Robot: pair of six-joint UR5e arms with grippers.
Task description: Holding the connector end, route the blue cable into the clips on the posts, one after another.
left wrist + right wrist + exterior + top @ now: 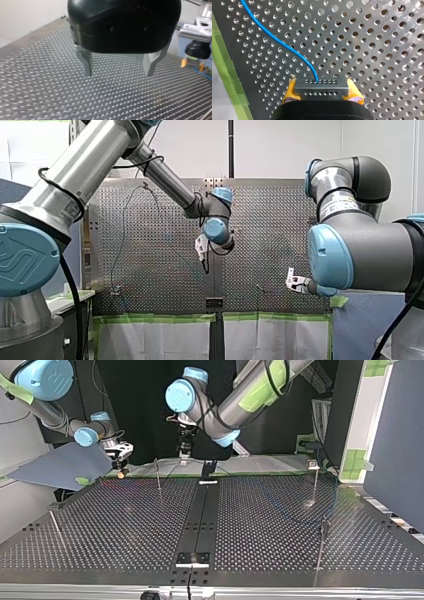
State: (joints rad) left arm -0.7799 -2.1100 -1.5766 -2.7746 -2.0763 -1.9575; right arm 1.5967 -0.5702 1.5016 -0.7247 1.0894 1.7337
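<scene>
Connector [322, 91] sits clamped between the yellow pads [290, 90] of my right gripper [321, 86], blue cable [279, 43] running ahead of it over the worktop [374, 50]; nearest post [158, 476] seems some way off. My left gripper [118, 68] hangs wide open, empty.

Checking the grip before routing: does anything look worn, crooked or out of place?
The right hand holds the connector level, and the cable leaves it in a smooth curve. The yellow pads look frayed at their edges beside the connector. Nothing else stands out.
</scene>
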